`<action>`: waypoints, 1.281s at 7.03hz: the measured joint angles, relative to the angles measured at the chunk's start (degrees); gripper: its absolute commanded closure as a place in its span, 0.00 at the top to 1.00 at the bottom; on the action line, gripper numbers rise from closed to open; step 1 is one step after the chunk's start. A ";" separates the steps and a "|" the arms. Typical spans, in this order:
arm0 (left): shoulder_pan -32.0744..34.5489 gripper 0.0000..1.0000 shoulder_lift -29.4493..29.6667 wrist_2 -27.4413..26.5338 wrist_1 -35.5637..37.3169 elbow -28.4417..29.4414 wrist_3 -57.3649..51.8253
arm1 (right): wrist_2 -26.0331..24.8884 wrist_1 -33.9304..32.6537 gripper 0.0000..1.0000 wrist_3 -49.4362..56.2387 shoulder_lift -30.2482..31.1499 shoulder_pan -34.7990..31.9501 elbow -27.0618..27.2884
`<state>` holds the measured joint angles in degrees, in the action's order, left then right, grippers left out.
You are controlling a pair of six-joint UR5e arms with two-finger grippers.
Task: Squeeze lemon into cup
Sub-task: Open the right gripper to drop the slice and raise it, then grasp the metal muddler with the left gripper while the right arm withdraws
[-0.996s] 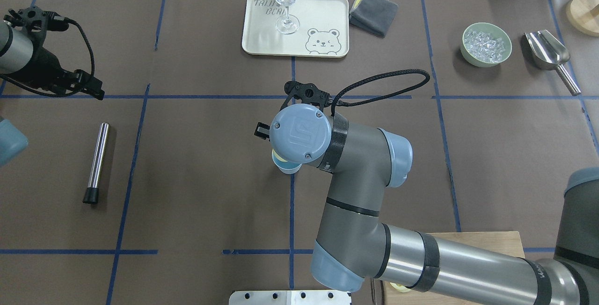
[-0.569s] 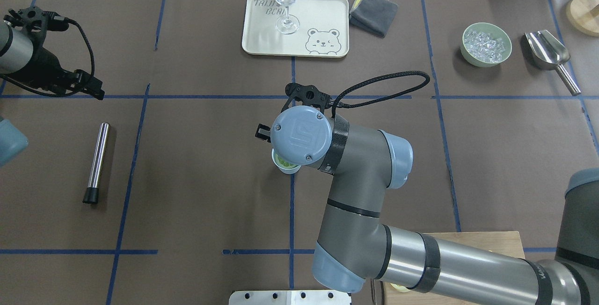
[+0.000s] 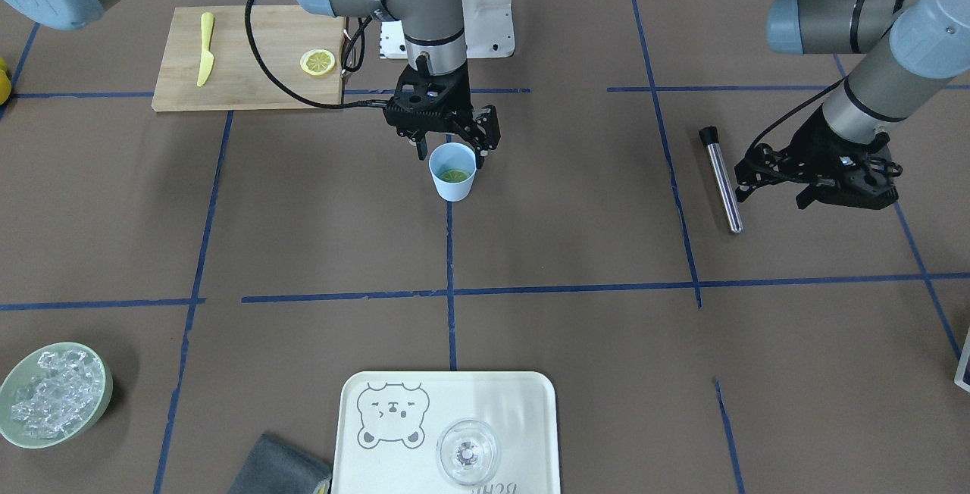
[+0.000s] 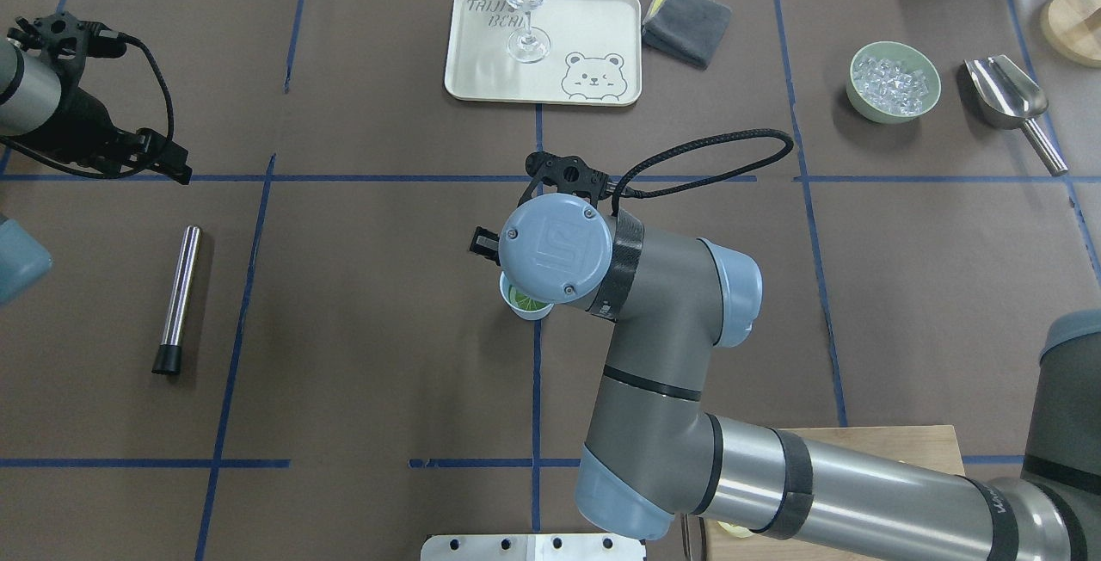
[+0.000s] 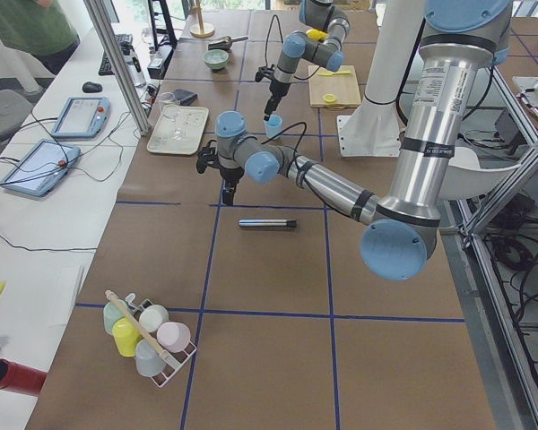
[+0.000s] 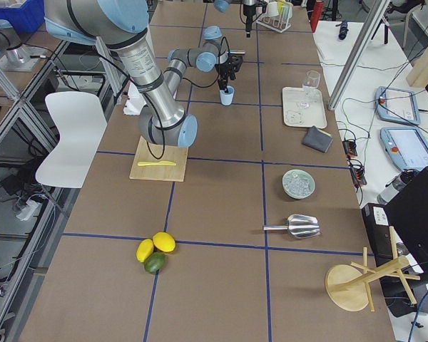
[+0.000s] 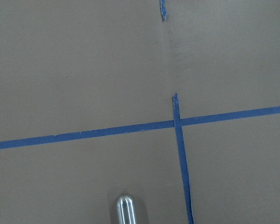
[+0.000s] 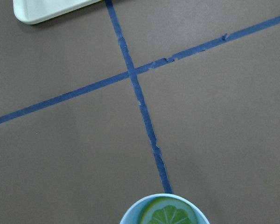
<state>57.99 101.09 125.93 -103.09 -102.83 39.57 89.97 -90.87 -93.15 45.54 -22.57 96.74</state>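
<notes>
On your left, the left fingers (image 4: 169, 164) hang over the brown surface (image 4: 344, 286) near the steel rod with the black cap (image 4: 177, 298); you cannot tell their spread. At centre, the small light-blue plastic cup (image 3: 453, 185) holds the round green lemon piece (image 3: 455, 175), cut face up. The right fingers (image 3: 485, 139) straddle its rim, spread wide, gripping nothing.

The cup (image 3: 453, 185) looks smooth matt plastic. Around it the table cover (image 3: 576, 198) is matt brown paper with blue tape (image 3: 450, 251). The rod (image 3: 722, 185) is glossy polished metal; the board (image 3: 174, 62) is bare, pale wood.
</notes>
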 measured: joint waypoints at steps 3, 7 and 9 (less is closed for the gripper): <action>-5.12 1.00 0.03 -0.45 -4.08 3.68 6.38 | 4.23 -8.80 1.00 8.27 1.13 -4.37 5.30; -7.64 1.00 -1.15 -0.68 -5.77 6.41 9.83 | 12.94 -9.53 1.00 23.71 9.09 -15.70 11.84; -7.75 1.00 -2.37 -0.69 -5.78 7.08 9.54 | 17.79 -9.52 1.00 29.69 11.87 -21.55 13.66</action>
<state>50.23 98.72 125.25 -108.87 -95.75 49.11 107.76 -100.39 -63.47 57.41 -44.11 110.40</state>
